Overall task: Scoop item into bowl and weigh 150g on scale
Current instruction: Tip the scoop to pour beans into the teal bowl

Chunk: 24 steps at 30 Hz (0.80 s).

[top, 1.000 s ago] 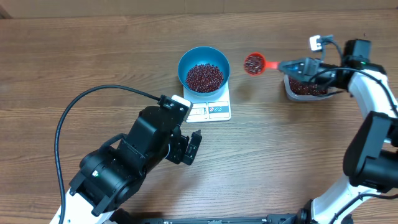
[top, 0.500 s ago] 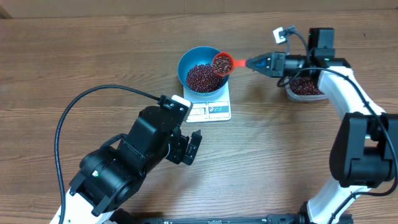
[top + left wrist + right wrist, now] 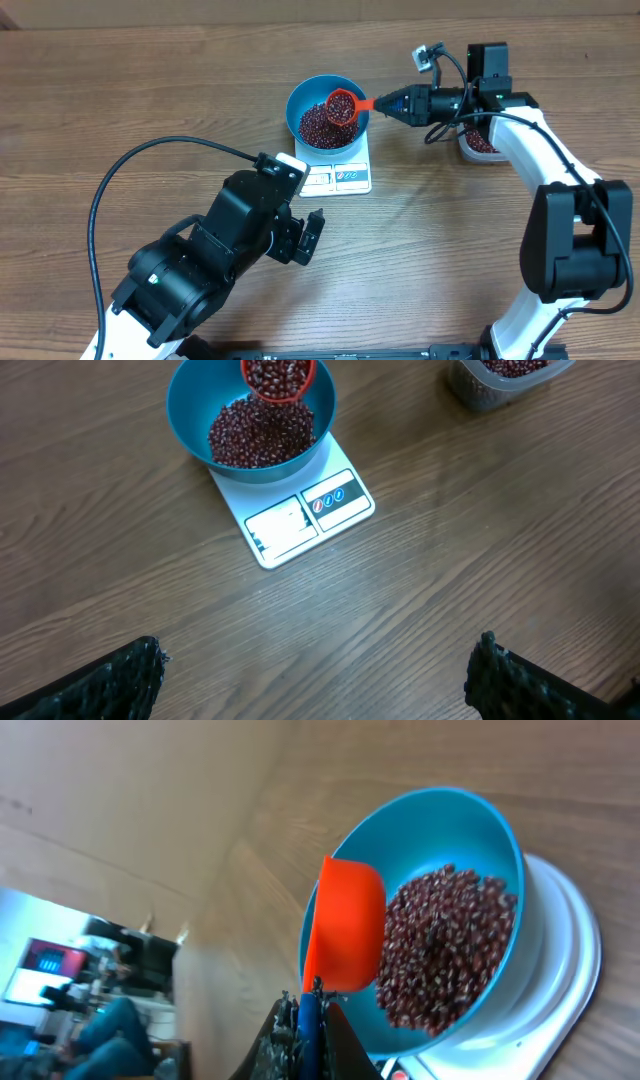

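Note:
The bright blue bowl (image 3: 291, 110) stands on the white scale (image 3: 345, 177) and holds a heap of dark red-brown beans (image 3: 320, 130). My right gripper (image 3: 388, 101) is shut on the handle of an orange-red scoop (image 3: 341, 106), which hangs over the bowl's right half with beans in it. The right wrist view shows the scoop (image 3: 345, 925) against the bowl (image 3: 470, 830) and its beans (image 3: 440, 940). My left gripper (image 3: 308, 237) is open and empty over bare table in front of the scale (image 3: 300, 525), its fingers (image 3: 120, 680) far apart.
A clear plastic container (image 3: 480, 143) with more beans sits to the right of the scale, partly under my right arm. The left arm's black cable (image 3: 130, 170) loops over the table at the left.
My right gripper has carried the loaded scoop leftwards, from beside the clear container to over the bowl. The left arm has not moved.

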Available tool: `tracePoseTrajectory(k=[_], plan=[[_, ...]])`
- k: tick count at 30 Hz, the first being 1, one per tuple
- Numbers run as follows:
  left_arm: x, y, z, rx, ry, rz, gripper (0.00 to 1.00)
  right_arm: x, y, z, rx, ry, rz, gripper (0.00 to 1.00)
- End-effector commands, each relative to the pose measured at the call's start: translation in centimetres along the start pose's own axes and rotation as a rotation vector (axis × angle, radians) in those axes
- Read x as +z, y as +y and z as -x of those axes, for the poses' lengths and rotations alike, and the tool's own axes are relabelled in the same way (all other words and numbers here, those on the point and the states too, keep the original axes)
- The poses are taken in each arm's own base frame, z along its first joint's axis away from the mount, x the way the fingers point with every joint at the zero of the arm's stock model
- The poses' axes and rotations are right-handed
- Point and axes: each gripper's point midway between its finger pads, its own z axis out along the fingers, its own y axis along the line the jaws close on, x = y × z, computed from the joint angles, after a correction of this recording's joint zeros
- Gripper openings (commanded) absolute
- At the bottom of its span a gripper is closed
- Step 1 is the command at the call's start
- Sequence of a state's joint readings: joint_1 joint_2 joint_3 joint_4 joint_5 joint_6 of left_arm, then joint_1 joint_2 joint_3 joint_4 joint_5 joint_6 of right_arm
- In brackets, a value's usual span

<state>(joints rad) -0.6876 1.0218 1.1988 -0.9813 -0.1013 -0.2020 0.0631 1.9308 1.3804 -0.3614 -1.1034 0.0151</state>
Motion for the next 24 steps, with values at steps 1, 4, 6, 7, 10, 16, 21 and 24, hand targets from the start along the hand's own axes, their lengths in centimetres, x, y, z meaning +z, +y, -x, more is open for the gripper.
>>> tracePoseTrajectory(k=[1, 4, 6, 7, 10, 16, 21, 24], plan=[[0.2, 0.0, -0.1, 0.020, 0.007, 0.007, 0.99, 0.0, 1.5, 0.7, -0.144, -0.013, -0.001, 0.04], [0.2, 0.0, -0.1, 0.020, 0.007, 0.007, 0.99, 0.2, 1.7, 0.7, -0.213, -0.011, 0.004, 0.04], [0.2, 0.0, -0.1, 0.020, 0.007, 0.007, 0.99, 0.3, 1.8, 0.6, -0.259, -0.008, 0.006, 0.04], [0.2, 0.0, -0.1, 0.020, 0.007, 0.007, 0.99, 0.4, 1.9, 0.6, -0.281, -0.007, 0.007, 0.04], [0.2, 0.0, -0.1, 0.020, 0.007, 0.007, 0.99, 0.4, 1.9, 0.6, -0.327, -0.007, 0.006, 0.04], [0.2, 0.0, -0.1, 0.020, 0.007, 0.007, 0.99, 0.4, 1.8, 0.6, -0.417, -0.007, 0.003, 0.04], [0.2, 0.0, -0.1, 0.020, 0.007, 0.007, 0.99, 0.4, 1.4, 0.6, -0.477, -0.005, -0.020, 0.04], [0.2, 0.0, -0.1, 0.020, 0.007, 0.007, 0.99, 0.4, 0.5, 0.8, -0.477, 0.000, -0.073, 0.04]])
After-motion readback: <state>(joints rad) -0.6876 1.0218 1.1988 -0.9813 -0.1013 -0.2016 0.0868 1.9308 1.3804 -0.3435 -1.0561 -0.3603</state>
